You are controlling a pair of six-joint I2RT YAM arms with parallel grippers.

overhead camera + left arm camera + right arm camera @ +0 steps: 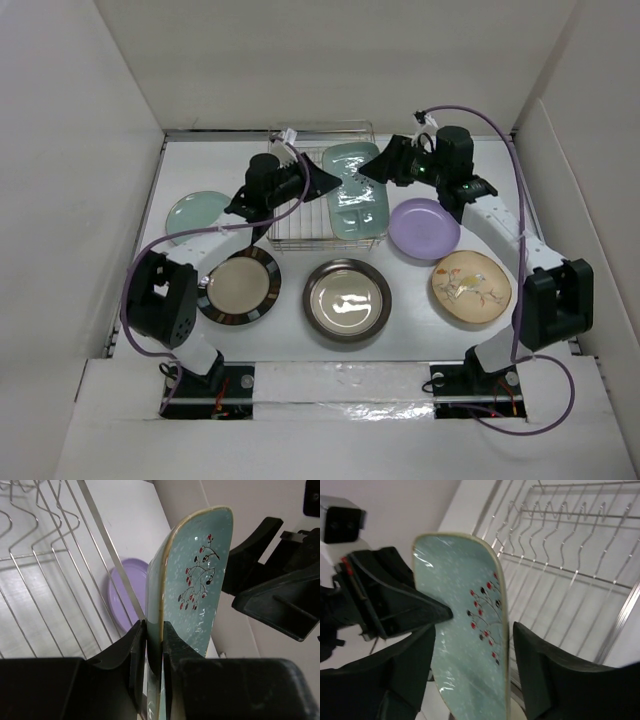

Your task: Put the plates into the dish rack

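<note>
The pale mint rectangular plate with a red-berry sprig hangs over the right side of the chrome-wire dish rack. My left gripper is shut on its left edge. In the left wrist view the plate stands on edge, pinched between the jaws of that gripper. My right gripper is open at the plate's right edge. In the right wrist view, the fingers of this gripper straddle the plate with a gap on the rack side.
On the table lie a small pale green plate, a brown-rimmed cream plate, a glossy dark-rimmed dish, a lavender plate and a tan floral plate. White walls close in three sides.
</note>
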